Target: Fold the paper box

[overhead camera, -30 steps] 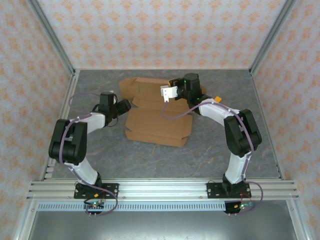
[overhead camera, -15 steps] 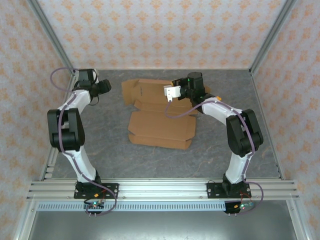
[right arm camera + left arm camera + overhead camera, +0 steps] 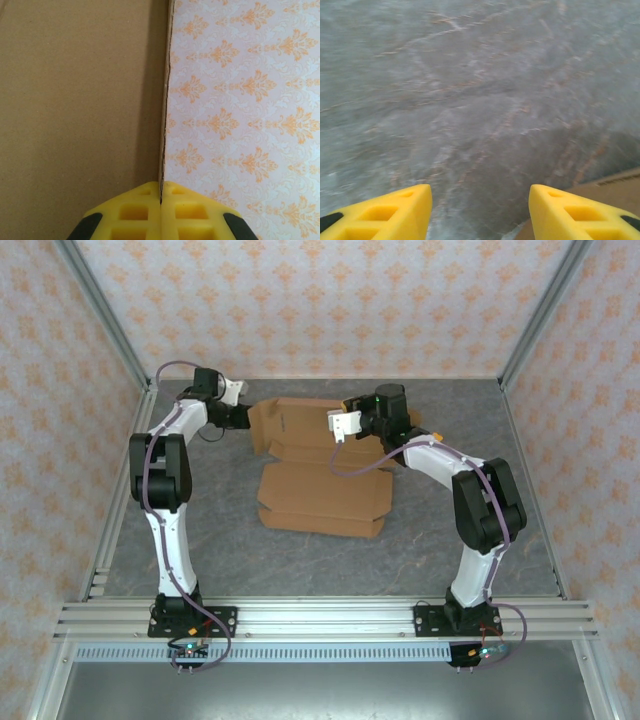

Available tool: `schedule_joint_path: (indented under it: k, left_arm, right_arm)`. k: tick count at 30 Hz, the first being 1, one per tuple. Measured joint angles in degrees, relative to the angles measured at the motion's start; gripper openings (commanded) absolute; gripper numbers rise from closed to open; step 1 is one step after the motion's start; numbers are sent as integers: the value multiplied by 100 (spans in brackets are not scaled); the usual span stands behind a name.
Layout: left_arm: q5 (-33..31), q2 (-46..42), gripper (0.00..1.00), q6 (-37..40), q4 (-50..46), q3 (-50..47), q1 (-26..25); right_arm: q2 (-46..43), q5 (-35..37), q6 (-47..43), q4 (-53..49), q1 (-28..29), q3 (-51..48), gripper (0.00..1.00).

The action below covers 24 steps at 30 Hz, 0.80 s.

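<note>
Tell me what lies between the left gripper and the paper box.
Only bare gray table, seen in the left wrist view, separates the left gripper from the paper box.

Brown paper box [image 3: 320, 495], grey marbled table [image 3: 430, 550], orange-patterned walls [image 3: 320, 310].

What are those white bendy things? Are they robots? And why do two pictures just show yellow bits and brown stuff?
Yes, they are two robot arms, bolted to the near edge of a grey table. The big picture comes from a camera looking down from above. The other two come from little cameras on each arm's wrist, so the yellow bits are that arm's own fingers. On the table lies the paper box, brown cardboard that is not folded up yet. The right gripper is pinched shut on one edge of the cardboard, with the flowery wall behind it. The left gripper is open and holds nothing; it hangs over the table right beside the cardboard.
</note>
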Motion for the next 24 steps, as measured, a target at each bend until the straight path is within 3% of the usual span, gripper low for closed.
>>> schedule_joint_path:
  k: [10,24]
  left_arm:
    - [1021,-7,55,885,-214,-306,13]
    - [1263,-634,59,1451,201,-1193,13]
  right_arm:
    - [7,140,-96,111,61,0,0]
    - [33,199,-374,428,118,-46,0]
